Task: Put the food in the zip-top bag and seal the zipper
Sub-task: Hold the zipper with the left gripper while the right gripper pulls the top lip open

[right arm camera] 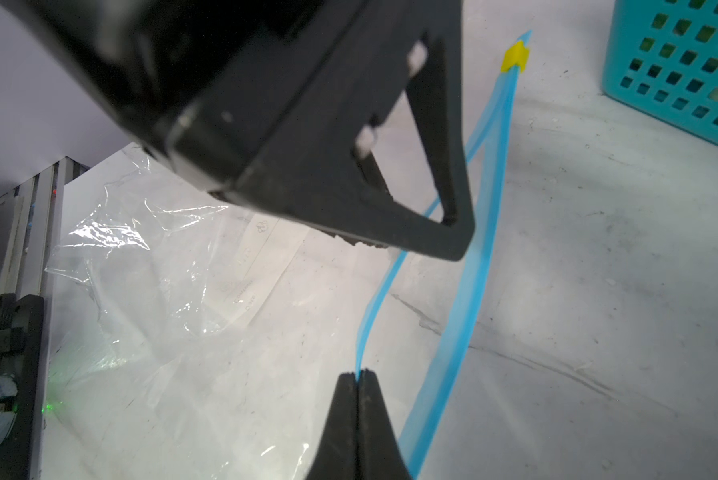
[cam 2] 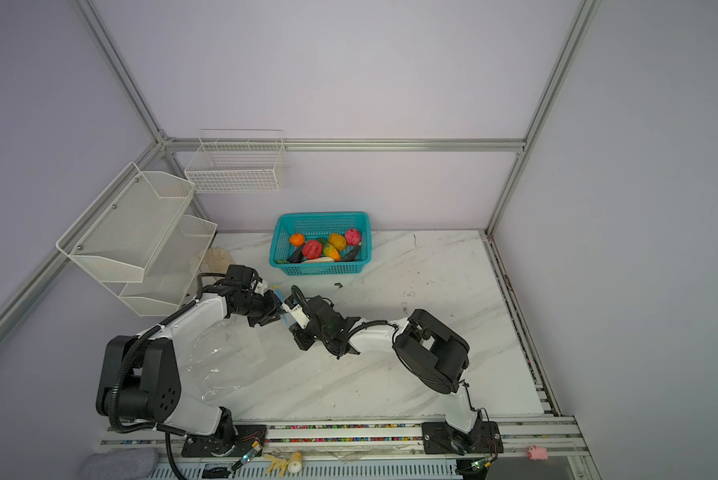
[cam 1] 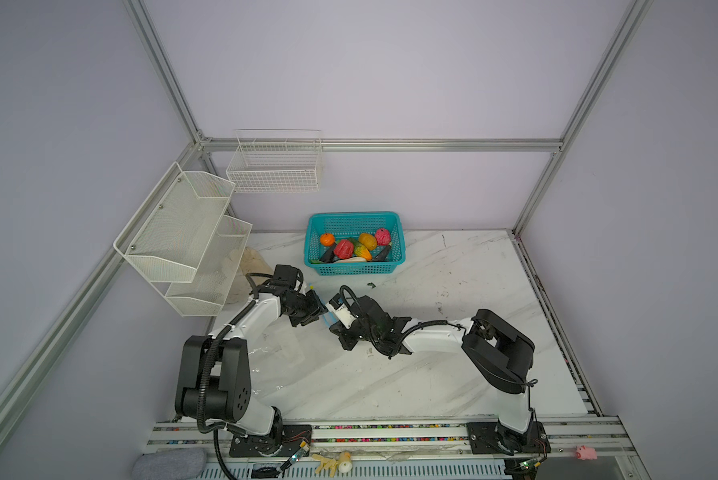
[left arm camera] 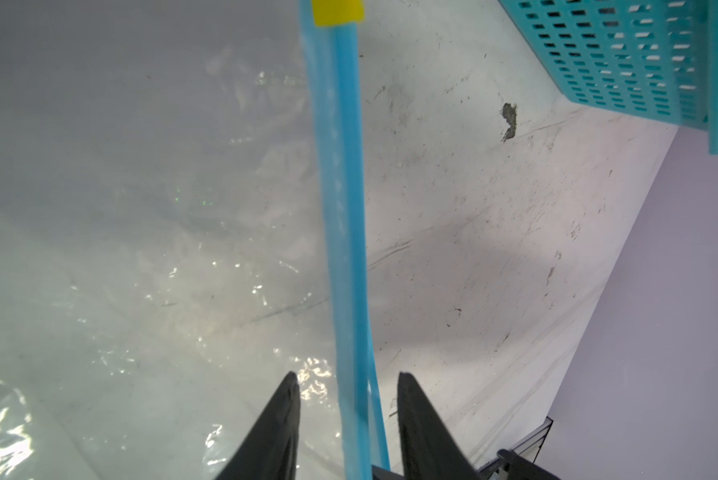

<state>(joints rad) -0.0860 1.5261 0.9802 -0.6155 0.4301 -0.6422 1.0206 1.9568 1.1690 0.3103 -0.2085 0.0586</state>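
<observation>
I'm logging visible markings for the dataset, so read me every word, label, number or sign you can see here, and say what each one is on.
Nothing here can be read outright.
Small dark print on the white cylinder on the right arm, in both top views: too small to read.
Faint grey print and a small symbol on the zip-top bag, in the right wrist view: too blurred to read.

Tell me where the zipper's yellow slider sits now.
The yellow slider caps the far end of the zipper, left of centre in a top view, between the left gripper and the teal basket.
</observation>
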